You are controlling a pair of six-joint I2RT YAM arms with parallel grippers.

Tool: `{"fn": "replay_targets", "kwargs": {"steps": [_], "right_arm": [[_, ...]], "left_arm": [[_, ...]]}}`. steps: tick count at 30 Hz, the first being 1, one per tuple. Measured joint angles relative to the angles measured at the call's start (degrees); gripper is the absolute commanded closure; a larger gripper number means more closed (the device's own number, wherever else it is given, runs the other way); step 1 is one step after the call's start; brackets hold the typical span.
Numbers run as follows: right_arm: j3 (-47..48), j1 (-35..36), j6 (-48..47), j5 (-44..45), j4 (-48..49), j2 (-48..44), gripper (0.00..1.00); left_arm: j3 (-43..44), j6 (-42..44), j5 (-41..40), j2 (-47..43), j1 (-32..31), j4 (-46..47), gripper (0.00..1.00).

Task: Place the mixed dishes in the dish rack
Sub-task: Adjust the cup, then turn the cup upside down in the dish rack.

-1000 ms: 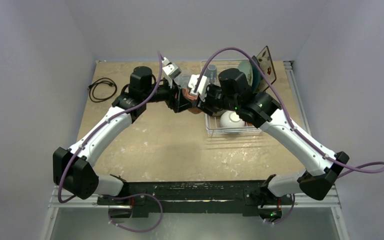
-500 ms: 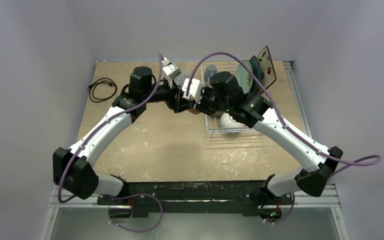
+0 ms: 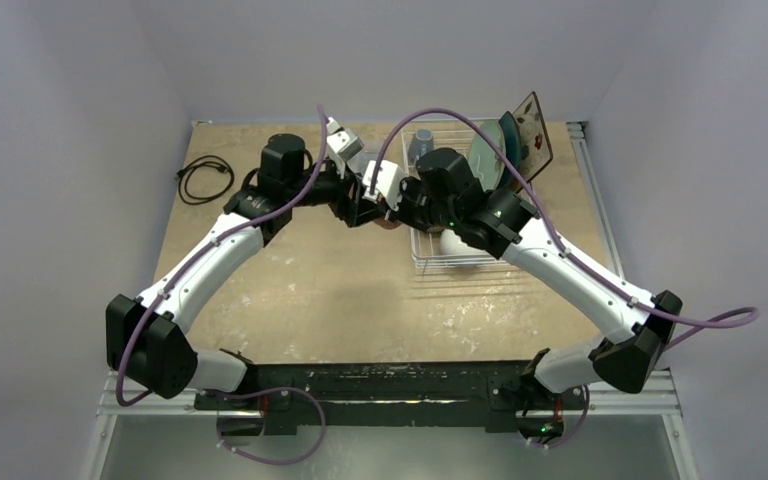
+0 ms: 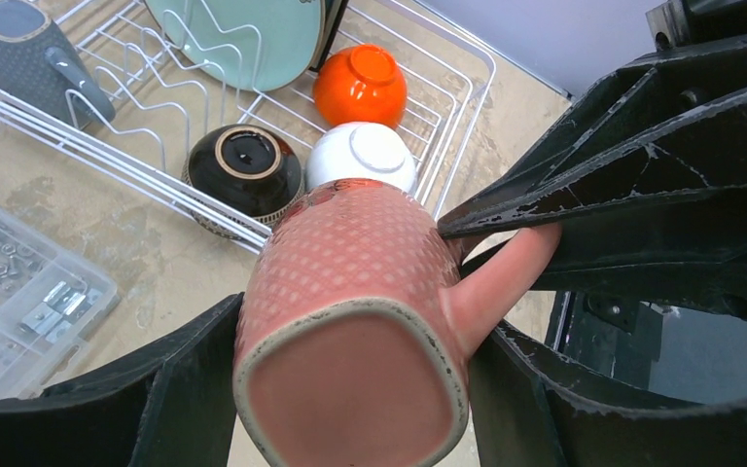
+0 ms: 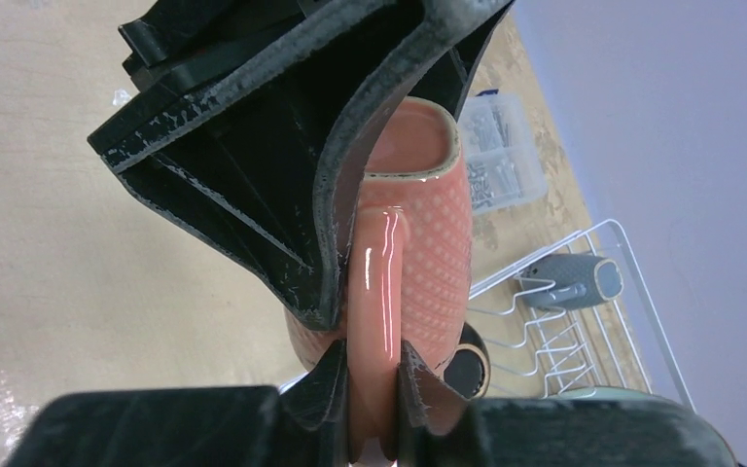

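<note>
Tan tabletop between plain grey walls.

From above: left gripper and right gripper nose to nose just left of the dish rack, with the pink mug mostly hidden between them. Since a second ago, swung further left off the rack on the right side, right up to its partner. Most likely a handover, not yet a placing.

From the left wrist: clamped on the mug's body from both sides, in the air just short of the rack's near rim, with bowls and a grey mug already inside. Lying on its side, long axis roughly level, mouth toward the rack, base away from it, handle sticking out sideways.

From the right wrist: pinched narrowly on that handle.
</note>
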Motion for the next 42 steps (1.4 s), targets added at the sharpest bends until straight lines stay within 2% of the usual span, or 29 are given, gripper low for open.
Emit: {"fn": "replay_targets", "kwargs": {"steps": [7, 12, 13, 14, 15, 17, 22, 25, 28, 32, 37, 42], "right_arm": [[-0.7, 0.0, 1.9, 0.2, 1.8, 0.6, 1.0], [-8.0, 0.0, 4.9, 1.1, 10.4, -2.8, 1.0], [-10.1, 0.0, 6.2, 1.0, 12.8, -4.1, 1.0], [-11.7, 0.0, 7.4, 1.0, 14.7, -5.2, 1.0], [-12.7, 0.0, 8.3, 0.9, 16.0, -5.9, 1.0], [-14.3, -0.4, 10.6, 0.7, 18.9, -7.2, 1.0], [-17.1, -4.9, 17.5, 0.8, 25.1, -7.1, 1.0], [-19.6, -10.4, 22.6, 1.9, 28.8, -6.8, 1.0], [-20.8, -14.7, 27.5, 6.6, 32.1, -4.9, 1.0], [-20.8, -16.5, 32.2, 16.1, 38.8, 0.7, 1.0], [-20.8, -18.8, 37.0, 25.5, 45.7, 9.4, 1.0], [-20.0, -22.5, 38.3, 29.1, 49.7, 16.3, 1.0]], "left_arm": [[0.0, 0.6, -0.9, 0.0, 0.2, -0.9, 1.0], [0.0, 1.9, -1.9, -0.1, 0.3, -1.1, 0.58], [0.0, 2.1, -2.1, -0.3, 0.2, -1.2, 0.33], [0.0, 2.3, -2.4, -0.7, 0.0, -1.2, 0.19], [0.0, 2.5, -2.8, -1.1, -0.1, -1.2, 0.1], [0.0, 1.6, -4.5, -2.6, -0.3, -0.9, 0.02], [0.2, -1.3, -11.9, -9.5, -0.3, -0.1, 0.0], [2.1, -2.6, -20.8, -12.8, -0.4, -1.8, 0.0], [5.5, -3.4, -29.6, -14.5, -0.4, -5.6, 0.0], [8.2, -3.7, -38.7, -16.6, -0.4, -11.1, 0.0], [6.1, -2.4, -44.6, -19.8, -0.4, -14.0, 0.0], [-0.9, 0.4, -47.6, -23.5, -0.4, -12.4, 0.0]]}}
